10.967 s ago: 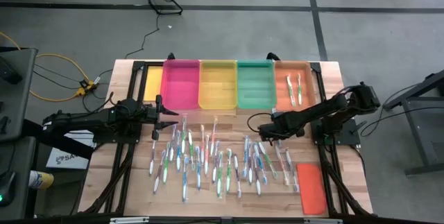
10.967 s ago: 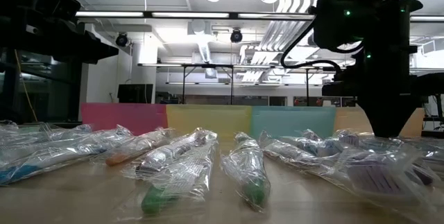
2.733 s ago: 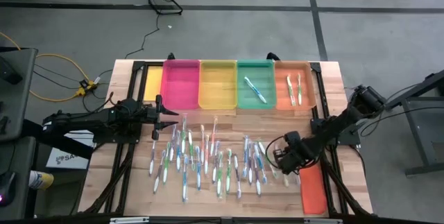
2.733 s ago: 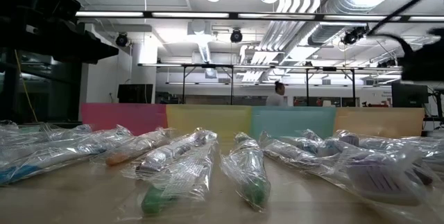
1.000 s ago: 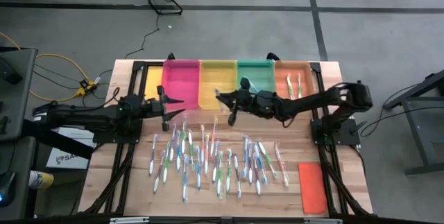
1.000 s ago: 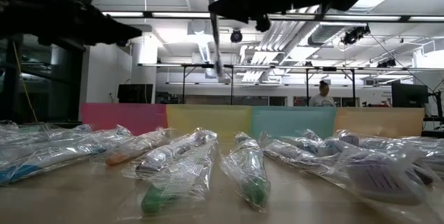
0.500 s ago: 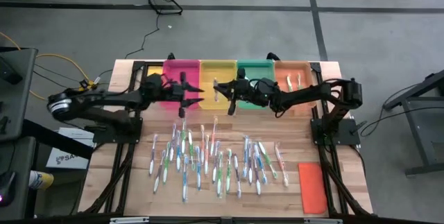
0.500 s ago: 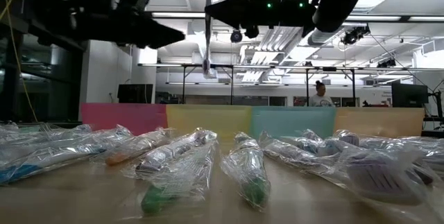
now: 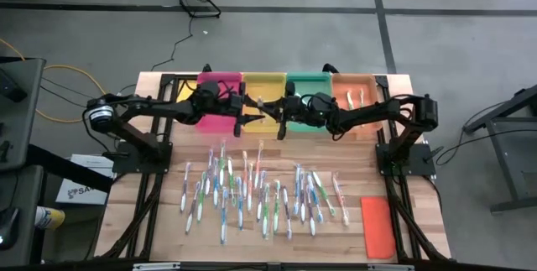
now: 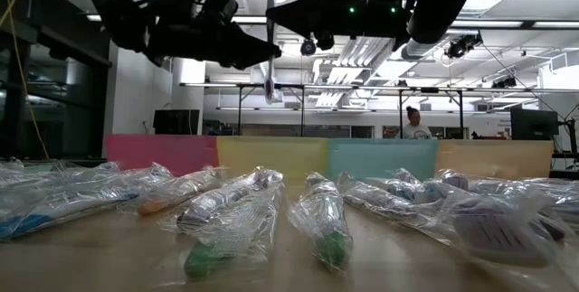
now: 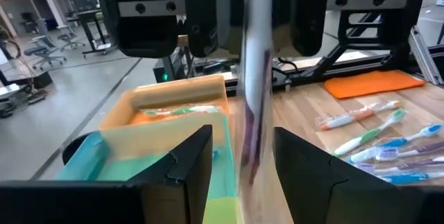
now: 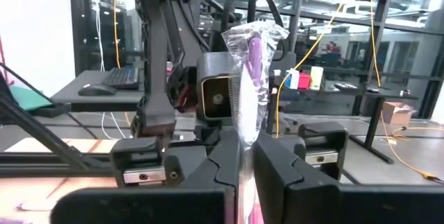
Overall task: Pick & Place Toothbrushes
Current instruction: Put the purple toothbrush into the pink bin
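Note:
A toothbrush [image 10: 270,52] with a purple handle, sealed in clear film, hangs upright over the yellow tray [image 9: 270,85]. My right gripper [image 12: 246,151] is shut on it and reaches in level from the table's right. My left gripper [image 11: 243,161] comes level from the left and is open. Its two fingers stand on either side of the hanging toothbrush [image 11: 253,106], and I see no touch. Many more wrapped toothbrushes [image 9: 252,191] lie flat on the wooden table. My right gripper pinches the wrapped toothbrush between its two fingers [image 12: 277,168], on the toothbrush's upper part [image 10: 270,12]. The fingers come level from the table's right and lie across it. The toothbrush is upright and lifted clear, and most of its length hangs below the fingers.
Along the far edge stand a pink tray [image 9: 216,80], a green tray [image 9: 312,82] and an orange tray [image 9: 357,95] with toothbrushes in it. A flat orange lid [image 9: 377,225] lies near the right front corner. A person [image 10: 414,122] stands far behind the table.
My left gripper has swung toward the table's right and far side, from in front of the pink tray to the hanging toothbrush, staying open. My right gripper first carried the toothbrush a little left and toward the far edge, then held still.

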Tool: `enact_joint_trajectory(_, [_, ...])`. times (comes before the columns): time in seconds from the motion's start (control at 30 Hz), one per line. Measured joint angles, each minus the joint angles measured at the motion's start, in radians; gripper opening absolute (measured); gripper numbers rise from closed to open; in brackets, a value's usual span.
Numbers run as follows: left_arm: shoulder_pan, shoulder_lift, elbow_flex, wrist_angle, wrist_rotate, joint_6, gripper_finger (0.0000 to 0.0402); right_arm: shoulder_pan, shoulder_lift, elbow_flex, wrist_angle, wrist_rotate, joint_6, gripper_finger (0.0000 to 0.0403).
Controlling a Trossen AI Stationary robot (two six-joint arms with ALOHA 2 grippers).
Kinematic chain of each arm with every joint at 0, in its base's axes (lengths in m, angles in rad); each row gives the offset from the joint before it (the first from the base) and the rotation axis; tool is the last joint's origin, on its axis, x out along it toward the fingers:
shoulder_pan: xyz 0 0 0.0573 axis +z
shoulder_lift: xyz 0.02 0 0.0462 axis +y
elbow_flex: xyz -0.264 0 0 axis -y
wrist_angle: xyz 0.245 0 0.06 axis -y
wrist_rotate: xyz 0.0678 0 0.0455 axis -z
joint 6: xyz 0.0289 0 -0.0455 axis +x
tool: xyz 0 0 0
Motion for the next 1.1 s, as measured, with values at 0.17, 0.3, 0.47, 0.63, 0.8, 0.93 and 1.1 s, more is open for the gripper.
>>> enact_joint_trajectory(0.17, [0.0, 0.0, 0.001, 0.0, 0.024, -0.019, 0.0119, 0.0, 0.0, 0.0, 0.0, 0.001, -0.006, 0.0015])
enact_joint_trajectory(0.3, [0.0, 0.0, 0.001, -0.001, 0.023, -0.022, 0.0042, 0.0, 0.0, 0.0, -0.007, 0.01, -0.006, 0.0019])
enact_joint_trajectory(0.47, [0.0, 0.0, 0.001, -0.008, 0.022, -0.014, 0.0022, 0.001, -0.001, 0.0, -0.022, 0.022, -0.005, 0.0026])
enact_joint_trajectory(0.63, [0.0, 0.0, 0.001, -0.041, 0.019, -0.012, 0.0018, 0.0, -0.024, 0.0, -0.078, 0.032, 0.06, 0.0073])
enact_joint_trajectory(0.8, [0.01, -0.016, 0.001, -0.112, -0.014, 0.01, 0.0018, 0.0, -0.119, 0.0, -0.23, 0.075, 0.109, 0.016])
enact_joint_trajectory(0.93, [0.052, -0.06, 0.0, -0.259, -0.079, 0.033, 0.0018, 0.0, -0.216, 0.0, -0.416, 0.204, 0.118, 0.0223])
enact_joint_trajectory(1.1, [0.122, -0.161, 0.001, -0.504, -0.244, 0.085, 0.0018, 0.0, -0.307, 0.0, -0.636, 0.323, 0.137, 0.0259])
